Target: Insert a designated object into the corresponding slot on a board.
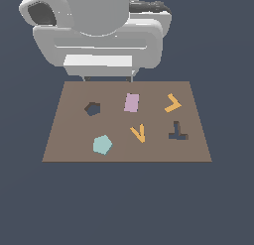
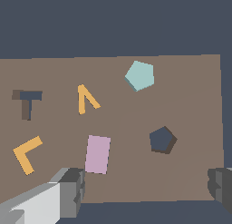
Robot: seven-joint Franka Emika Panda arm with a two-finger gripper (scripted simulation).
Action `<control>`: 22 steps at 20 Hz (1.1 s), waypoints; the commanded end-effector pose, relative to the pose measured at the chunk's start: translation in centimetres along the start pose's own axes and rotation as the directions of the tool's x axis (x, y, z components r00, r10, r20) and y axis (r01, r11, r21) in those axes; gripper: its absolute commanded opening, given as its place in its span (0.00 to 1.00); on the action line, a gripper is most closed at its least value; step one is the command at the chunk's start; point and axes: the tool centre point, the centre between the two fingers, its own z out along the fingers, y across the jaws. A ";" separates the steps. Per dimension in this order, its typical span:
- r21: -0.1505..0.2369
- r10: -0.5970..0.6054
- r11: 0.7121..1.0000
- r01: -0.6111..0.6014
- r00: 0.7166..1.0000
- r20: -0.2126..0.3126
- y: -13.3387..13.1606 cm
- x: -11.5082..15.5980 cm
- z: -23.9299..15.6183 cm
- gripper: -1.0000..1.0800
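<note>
The gripper (image 2: pixel 146 191) hangs wide open and empty; the slot (image 2: pixel 162 139) lies between its jaws, the block (image 2: pixel 140 75) beyond it.

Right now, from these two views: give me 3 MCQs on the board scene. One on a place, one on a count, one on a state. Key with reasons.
1. In the exterior view, the teal block lies where relative to the pentagon slot?
A. Nearer the camera
B. Inside it
C. Farther back, by the arm

2. How many orange V pieces lie on the board?
A. One
B. Two
C. Three

3. The claw is:
A. Shut on the teal block
B. Shut on the pink rectangle
C. Open, holding nothing

Key: A, block sits lower in frame than the slot; B, one V mid-board, another V farther right; C, fingers stand wide apart, with nothing between.
</note>
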 end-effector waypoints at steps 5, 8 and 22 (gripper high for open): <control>0.000 -0.009 1.000 0.009 1.000 0.000 0.1 0.1 0.2 0.96; 0.000 -0.028 1.000 0.028 1.000 0.000 0.3 0.4 0.6 0.96; 0.005 -0.264 0.965 0.264 0.965 0.003 2.2 3.9 5.6 0.96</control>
